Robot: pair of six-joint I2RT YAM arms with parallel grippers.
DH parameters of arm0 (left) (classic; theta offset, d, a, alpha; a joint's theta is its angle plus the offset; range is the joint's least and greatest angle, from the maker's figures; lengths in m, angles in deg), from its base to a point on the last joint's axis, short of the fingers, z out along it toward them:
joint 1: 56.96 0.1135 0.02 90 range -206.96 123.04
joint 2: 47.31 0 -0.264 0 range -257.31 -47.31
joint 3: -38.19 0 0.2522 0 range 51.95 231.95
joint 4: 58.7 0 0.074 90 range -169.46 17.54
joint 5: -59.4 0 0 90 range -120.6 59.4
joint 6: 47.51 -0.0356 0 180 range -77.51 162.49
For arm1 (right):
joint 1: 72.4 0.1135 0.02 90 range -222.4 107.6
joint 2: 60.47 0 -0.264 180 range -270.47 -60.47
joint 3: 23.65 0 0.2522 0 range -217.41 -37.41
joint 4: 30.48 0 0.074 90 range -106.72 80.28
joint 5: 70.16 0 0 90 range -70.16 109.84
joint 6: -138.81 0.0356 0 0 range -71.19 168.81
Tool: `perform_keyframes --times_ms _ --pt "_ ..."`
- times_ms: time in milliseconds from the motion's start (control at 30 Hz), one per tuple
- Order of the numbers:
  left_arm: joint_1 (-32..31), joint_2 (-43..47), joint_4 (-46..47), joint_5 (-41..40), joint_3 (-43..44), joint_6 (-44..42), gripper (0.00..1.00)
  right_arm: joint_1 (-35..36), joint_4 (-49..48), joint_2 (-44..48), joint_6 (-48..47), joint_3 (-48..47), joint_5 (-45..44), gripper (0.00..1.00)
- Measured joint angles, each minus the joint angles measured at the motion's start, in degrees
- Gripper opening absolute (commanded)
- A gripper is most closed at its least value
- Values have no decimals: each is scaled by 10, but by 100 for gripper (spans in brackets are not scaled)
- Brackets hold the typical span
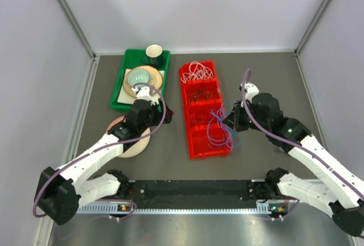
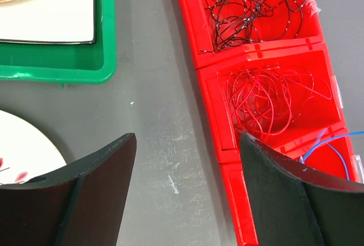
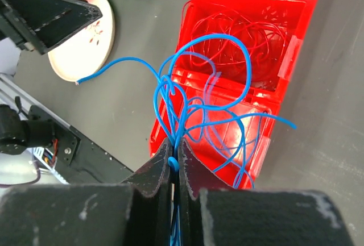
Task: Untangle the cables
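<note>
right jaws clamp the blue cables (image 3: 177,122), whose lower ends hide between them. left jaws stand apart over the tabletop (image 2: 148,87); red cables (image 2: 259,101) and black cables (image 2: 250,7) lie binned ahead, to their right.

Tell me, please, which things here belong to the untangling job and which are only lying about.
For the job: blue wires, pinched in the shut right gripper; red wires; black wires; white wires; red bins that hold the wires.
Lying about: green tray; cup; plate on the table.
</note>
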Motion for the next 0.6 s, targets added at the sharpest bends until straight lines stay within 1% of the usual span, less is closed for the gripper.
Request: perform_keyframes --times_ms 300,467,600 --pt "0 0 3 4 -4 2 78 3 -42 -58 -21 29 2 0" --pt "0 0 4 4 -5 2 78 12 -64 -127 -41 42 0 0" --pt "0 0 4 4 -6 4 78 31 -76 -176 -49 57 -20 0"
